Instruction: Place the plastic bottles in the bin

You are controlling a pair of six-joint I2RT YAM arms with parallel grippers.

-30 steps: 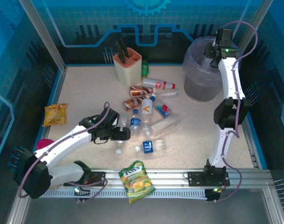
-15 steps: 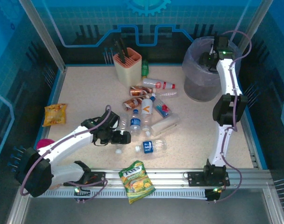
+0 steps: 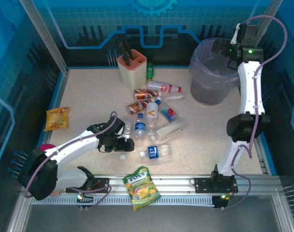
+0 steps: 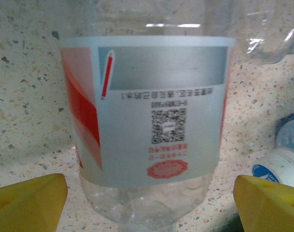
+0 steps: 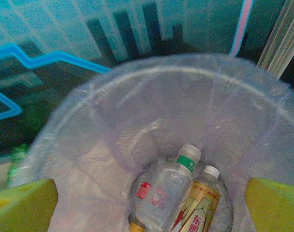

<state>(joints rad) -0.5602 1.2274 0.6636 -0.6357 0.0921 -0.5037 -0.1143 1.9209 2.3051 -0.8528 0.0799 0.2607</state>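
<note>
Your right arm [image 3: 248, 92] has lifted its jaws out of the bin [image 3: 205, 92] and swung them toward its far right rim. Your left jaws have crept slightly toward the table's [image 3: 89, 96] near edge.

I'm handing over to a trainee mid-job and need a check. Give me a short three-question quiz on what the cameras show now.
1. True or false: the right tool hangs over the bin.
2. The label of the bottle framed by the left tool is: A blue, B red and white, C green.
3. Fill in: the clear bottle inside the bin has a ___ cap.
Key: 1 true; 2 B; 3 white.
</note>
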